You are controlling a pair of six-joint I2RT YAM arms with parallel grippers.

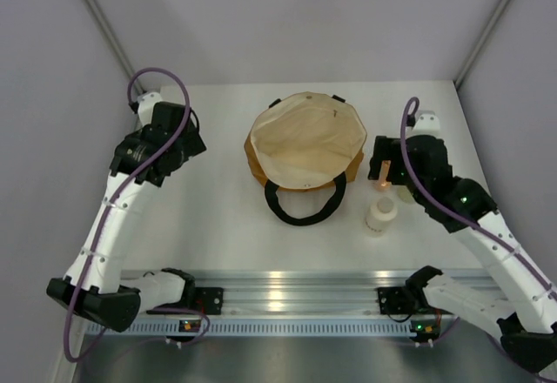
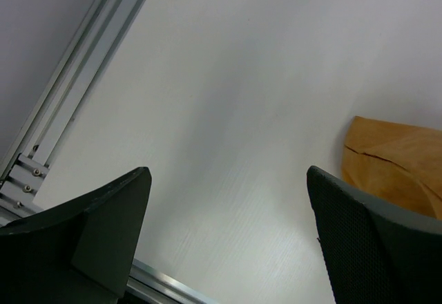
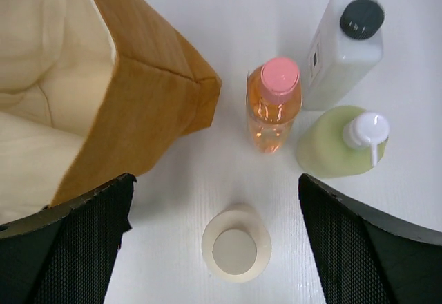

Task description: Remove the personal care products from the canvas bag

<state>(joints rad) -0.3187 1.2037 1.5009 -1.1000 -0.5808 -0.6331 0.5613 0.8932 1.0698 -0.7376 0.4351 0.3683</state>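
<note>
White bench [image 1: 218,252], grey walls around. My right jaws hang wide open and empty directly over the cream cylinder [image 3: 235,250]. Beyond it the orange bottle [image 3: 272,103], yellow-green bottle [image 3: 338,145] and clear bottle [image 3: 342,48] stand upright, right of the canvas bag [image 3: 152,97]. Left jaws gape empty, farther off.

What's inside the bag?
Only cream lining shows inside the bag; nothing else is visible in it. Folds in the lining hide bits of the bottom.
</note>
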